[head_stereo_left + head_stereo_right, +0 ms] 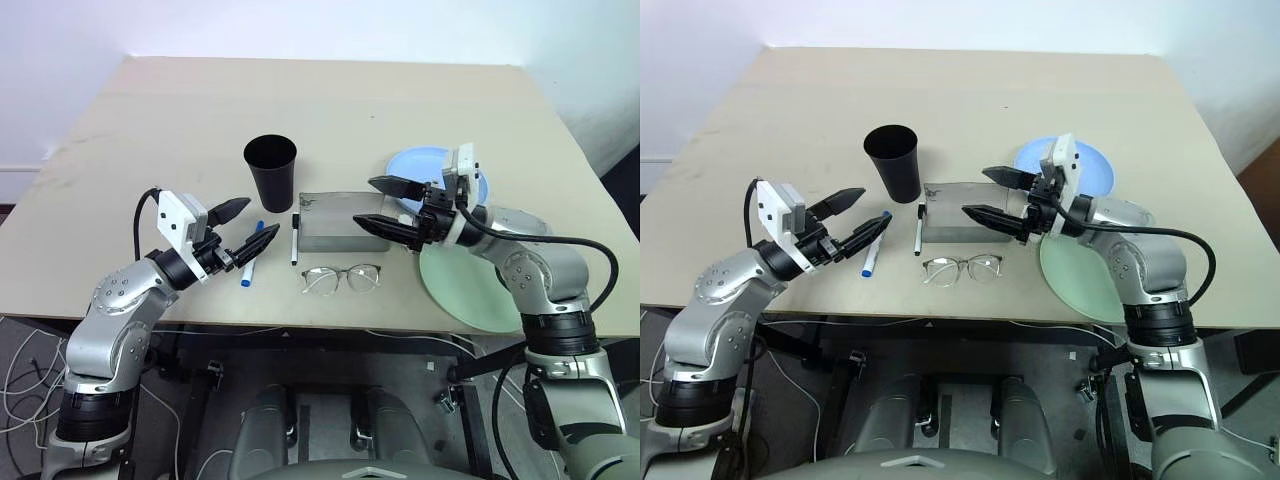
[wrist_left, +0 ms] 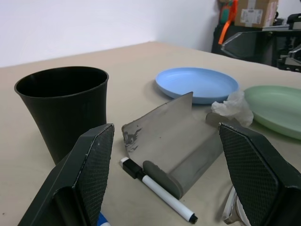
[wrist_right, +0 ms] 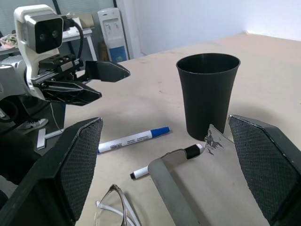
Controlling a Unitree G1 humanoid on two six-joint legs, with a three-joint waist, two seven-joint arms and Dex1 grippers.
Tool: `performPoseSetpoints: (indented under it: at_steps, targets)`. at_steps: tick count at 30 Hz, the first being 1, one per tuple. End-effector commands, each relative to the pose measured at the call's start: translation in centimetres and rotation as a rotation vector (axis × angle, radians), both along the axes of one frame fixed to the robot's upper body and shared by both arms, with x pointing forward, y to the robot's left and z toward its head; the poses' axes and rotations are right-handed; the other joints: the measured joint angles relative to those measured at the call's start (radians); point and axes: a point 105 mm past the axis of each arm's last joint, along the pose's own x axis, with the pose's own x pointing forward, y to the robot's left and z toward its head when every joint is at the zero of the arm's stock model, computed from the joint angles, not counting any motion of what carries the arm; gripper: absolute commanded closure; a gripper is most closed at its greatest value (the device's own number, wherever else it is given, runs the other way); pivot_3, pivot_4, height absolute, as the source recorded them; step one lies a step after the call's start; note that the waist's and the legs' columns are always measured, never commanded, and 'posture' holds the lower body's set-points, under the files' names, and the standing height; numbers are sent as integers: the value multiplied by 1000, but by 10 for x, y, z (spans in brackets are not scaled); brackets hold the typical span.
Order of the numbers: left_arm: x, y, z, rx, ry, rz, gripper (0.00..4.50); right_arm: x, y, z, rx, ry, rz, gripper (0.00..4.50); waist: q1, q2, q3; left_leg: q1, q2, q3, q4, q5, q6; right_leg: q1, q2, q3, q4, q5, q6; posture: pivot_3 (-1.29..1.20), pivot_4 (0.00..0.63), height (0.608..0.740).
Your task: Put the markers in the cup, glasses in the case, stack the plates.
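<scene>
Left gripper (image 1: pixel 243 224): spread, empty, above the blue-capped marker (image 1: pixel 252 262).
Right gripper (image 1: pixel 381 205): spread, empty, over the open case (image 1: pixel 340 224).
Markers: both beside the cup (image 1: pixel 270 172), long axes running front to back; black-capped marker (image 1: pixel 295 241) just beside the case.
Nearer arm: the left, in my judgement.
Glasses (image 1: pixel 342 278): in front of the case.
Plates (image 1: pixel 470 285): apart.
Surface: beige tabletop (image 1: pixel 330 110), white wall.
</scene>
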Motion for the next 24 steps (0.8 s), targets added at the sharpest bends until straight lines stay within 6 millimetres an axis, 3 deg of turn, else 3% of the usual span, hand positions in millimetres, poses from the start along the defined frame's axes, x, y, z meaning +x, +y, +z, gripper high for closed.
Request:
performPoseSetpoints:
  at_steps: [1,11,24]
  targets:
    - [-3,1,17,-4,-77,-9,798,-1,-2,19,15,-77,-3,0,1,0,0,0,0,0,0,0,0,0,0,0,0,0,0,0,150,713]
    - [-4,-13,9,31,-34,-157,798,8,-31,15,-47,-16,-128,0,0,0,0,0,0,0,0,0,0,0,0,0,0,0,0,0,150,713]
    - [4,-38,-6,41,-11,-309,798,18,-99,10,-94,120,-399,0,1,0,0,0,0,1,0,0,0,0,0,0,0,0,0,0,150,713]
